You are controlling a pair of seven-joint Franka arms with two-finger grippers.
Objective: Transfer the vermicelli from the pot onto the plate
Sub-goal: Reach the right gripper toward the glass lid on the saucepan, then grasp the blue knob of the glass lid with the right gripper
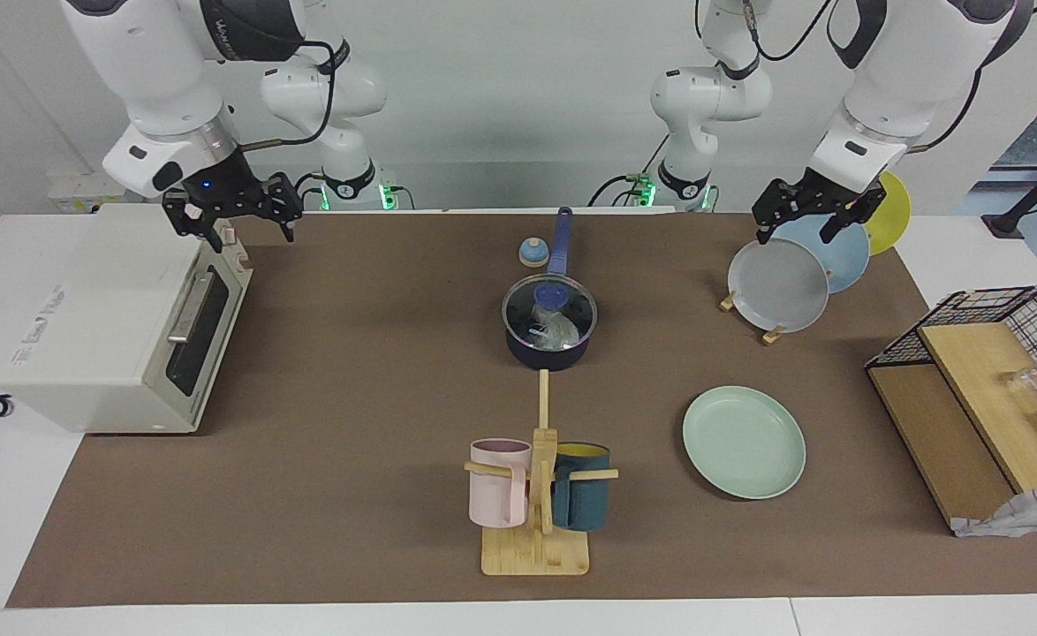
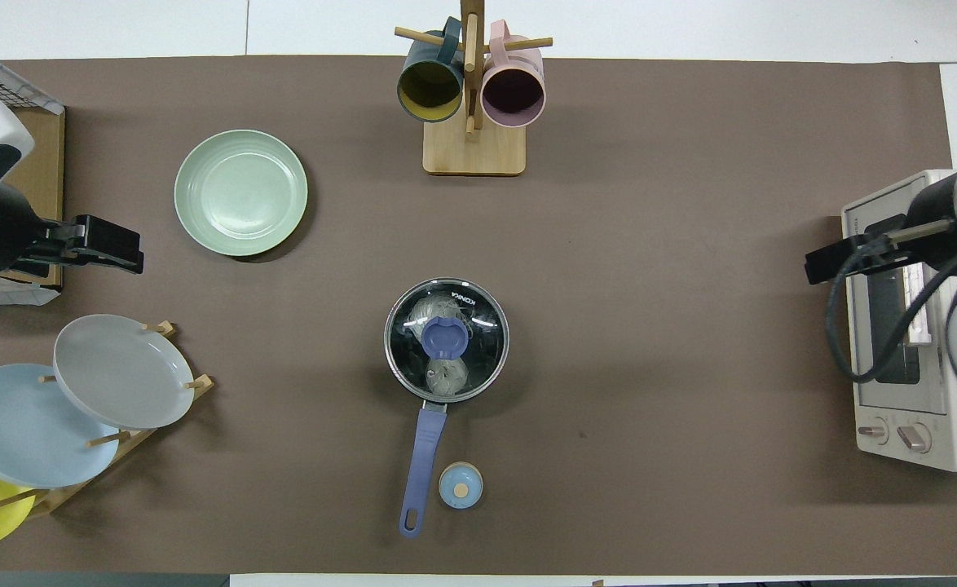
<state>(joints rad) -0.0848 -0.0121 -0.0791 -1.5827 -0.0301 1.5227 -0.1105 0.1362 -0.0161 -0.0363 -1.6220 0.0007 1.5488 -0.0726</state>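
The dark navy pot (image 1: 547, 355) stands mid-table, its long blue handle (image 2: 428, 456) pointing toward the robots. A glass lid with a blue knob (image 1: 552, 293) covers it. Through the glass shows the whitish vermicelli (image 1: 559, 330) (image 2: 447, 377). The mint-green plate (image 1: 744, 442) (image 2: 240, 193) lies bare, farther from the robots than the pot and toward the left arm's end. My left gripper (image 1: 794, 231) (image 2: 124, 244) hangs open near the plate rack. Over the toaster oven my right gripper (image 1: 245, 231) (image 2: 813, 265) hangs open too. Neither holds anything.
A toaster oven (image 1: 121, 327) sits at the right arm's end. A wooden rack (image 1: 770, 336) holds grey, light blue and yellow plates. A mug tree (image 1: 536, 495) with two mugs stands farther out than the pot. A small blue round timer (image 1: 533, 253) lies beside the handle. A wire basket (image 1: 995, 309) is past the plate.
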